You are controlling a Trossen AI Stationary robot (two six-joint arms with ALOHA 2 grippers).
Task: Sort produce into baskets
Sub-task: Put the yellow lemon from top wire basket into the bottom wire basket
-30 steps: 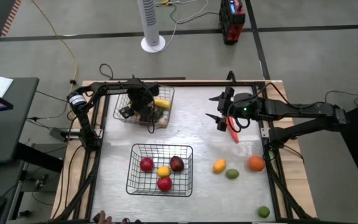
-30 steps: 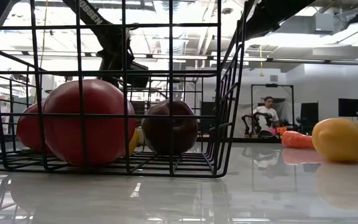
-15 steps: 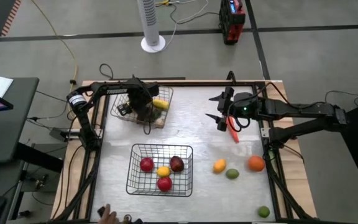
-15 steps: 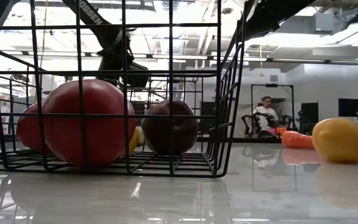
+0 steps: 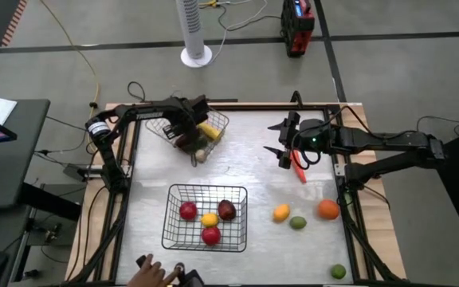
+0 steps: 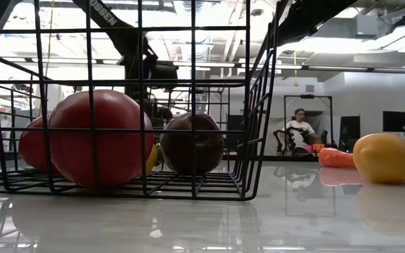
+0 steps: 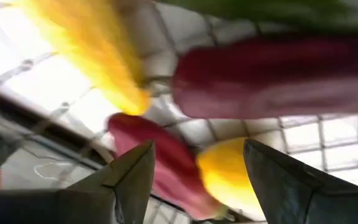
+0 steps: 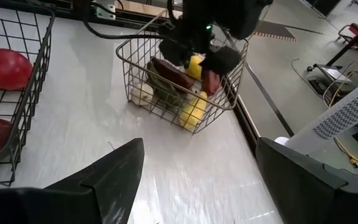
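Note:
The far wire basket (image 5: 216, 121) holds long yellow (image 5: 207, 132), dark red (image 8: 171, 73) and green pieces, and sits tipped and askew in the right wrist view (image 8: 166, 113). My left gripper (image 5: 187, 130) reaches into it, fingers apart (image 7: 197, 180), among dark red (image 7: 160, 158) and yellow (image 7: 229, 177) pieces. The near basket (image 5: 169, 215) holds round red, yellow and dark red pieces. My right gripper (image 5: 280, 140) is open and empty beside a long red piece (image 5: 299, 167) lying on the table. My left gripper comes into the far basket slanting from above. Its fingers (image 7: 132, 180) stand apart among the produce, with the wire grid (image 7: 328, 134) behind them. The basket sits tilted around the gripper. Which wire or piece the fingers touch, I cannot tell.
Loose on the table's right: a yellow-orange piece (image 5: 281, 212), a green one (image 5: 297, 222), an orange one (image 5: 328, 210), and a green one (image 5: 338, 271) near the front edge. A person's hand (image 5: 154, 275) is at the near edge. A pale piece (image 5: 202, 155) shows in the far basket.
My left gripper has moved toward the table's far right. The far basket has gone with it, turned about and tipped up on one side. A person's hand has come in over the near edge.

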